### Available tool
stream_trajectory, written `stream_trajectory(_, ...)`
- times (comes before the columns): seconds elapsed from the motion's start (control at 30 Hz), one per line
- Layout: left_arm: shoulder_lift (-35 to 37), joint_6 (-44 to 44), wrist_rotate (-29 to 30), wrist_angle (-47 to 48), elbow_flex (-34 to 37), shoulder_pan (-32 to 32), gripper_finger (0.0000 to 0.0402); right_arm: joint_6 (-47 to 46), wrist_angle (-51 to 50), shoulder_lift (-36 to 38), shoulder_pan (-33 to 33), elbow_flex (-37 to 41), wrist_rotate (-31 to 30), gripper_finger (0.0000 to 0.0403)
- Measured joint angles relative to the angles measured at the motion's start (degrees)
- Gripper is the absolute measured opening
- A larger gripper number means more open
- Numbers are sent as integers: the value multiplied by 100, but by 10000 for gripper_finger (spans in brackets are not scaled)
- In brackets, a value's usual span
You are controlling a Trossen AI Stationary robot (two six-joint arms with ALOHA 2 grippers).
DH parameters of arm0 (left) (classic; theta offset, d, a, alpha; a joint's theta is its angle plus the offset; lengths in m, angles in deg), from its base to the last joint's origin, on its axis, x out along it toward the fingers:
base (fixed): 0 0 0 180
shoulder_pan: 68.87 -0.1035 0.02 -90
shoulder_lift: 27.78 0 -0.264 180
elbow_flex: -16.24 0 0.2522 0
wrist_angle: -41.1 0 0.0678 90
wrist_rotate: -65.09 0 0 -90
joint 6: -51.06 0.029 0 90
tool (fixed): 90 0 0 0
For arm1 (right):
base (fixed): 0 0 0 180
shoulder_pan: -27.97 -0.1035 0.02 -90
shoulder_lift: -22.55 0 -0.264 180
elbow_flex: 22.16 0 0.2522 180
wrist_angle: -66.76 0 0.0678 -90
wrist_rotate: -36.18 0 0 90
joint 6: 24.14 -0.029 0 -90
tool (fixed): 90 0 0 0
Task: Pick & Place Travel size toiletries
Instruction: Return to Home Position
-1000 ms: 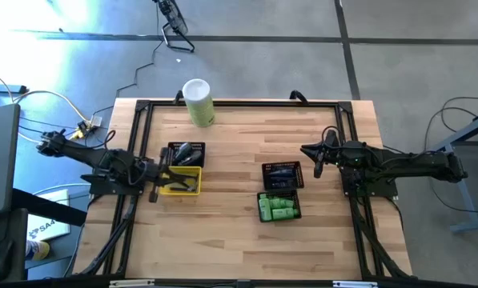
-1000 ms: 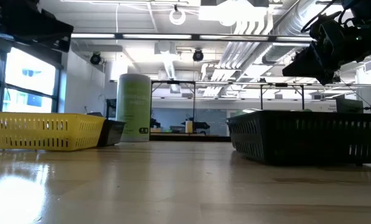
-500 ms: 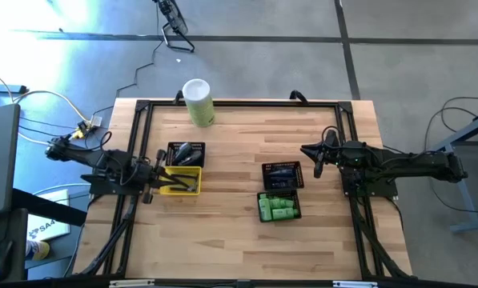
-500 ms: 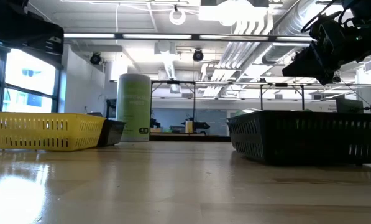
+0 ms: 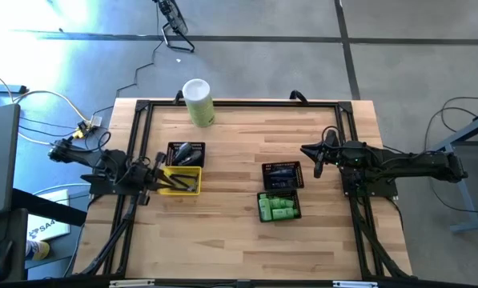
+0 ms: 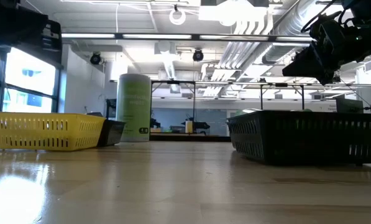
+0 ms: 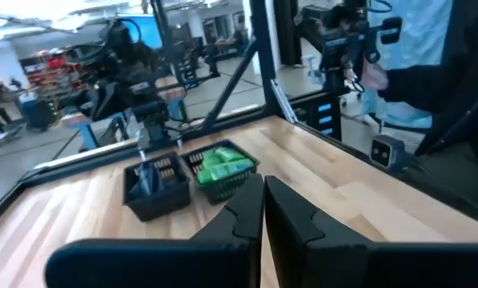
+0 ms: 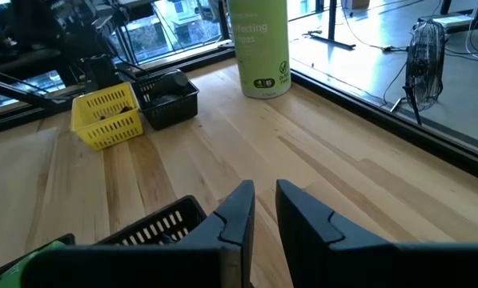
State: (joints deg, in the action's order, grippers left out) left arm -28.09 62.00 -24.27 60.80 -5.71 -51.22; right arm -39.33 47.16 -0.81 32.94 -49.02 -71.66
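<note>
Nearest, on the right: the green bottles (image 5: pixel 277 208) lie packed in the near bin (image 5: pixel 260 214), too tight for me to count. Touching it from behind, the second bin (image 5: pixel 265 170) holds dark tubes (image 5: pixel 283 175), too murky to sort. My right gripper (image 5: pixel 309 152) hovers just past that bin's far right corner, fingers nearly together with only a slit between them, pinching nothing. On the left, my left gripper (image 5: pixel 148 171) sits beside the yellow tray (image 5: pixel 171 190), fingers pressed together, empty. The tray's dark items (image 5: pixel 184 183) are hard to make out, as is whatever lies in the third bin (image 5: pixel 174 149) behind it. From table height, the walls hide all contents. Farthest: the canister (image 5: pixel 198 102).
</note>
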Motion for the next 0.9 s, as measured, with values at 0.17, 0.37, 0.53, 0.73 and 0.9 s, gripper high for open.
stream_trajectory(0.17,-2,10,-124,-694,573,0,10,1,1,0,2,0,-2,46)
stream_trajectory(0.37,-5,-139,-118,-795,713,-2,10,1,-1,0,0,0,0,46)
stream_trajectory(0.53,-14,-65,-117,-617,724,-2,10,-2,-28,0,2,0,0,46)
stream_trajectory(0.73,-33,58,-115,-621,730,-2,10,-418,39,123,2,0,67,46)
stream_trajectory(0.9,-33,74,-115,-621,734,-2,10,-341,0,394,2,0,164,46)
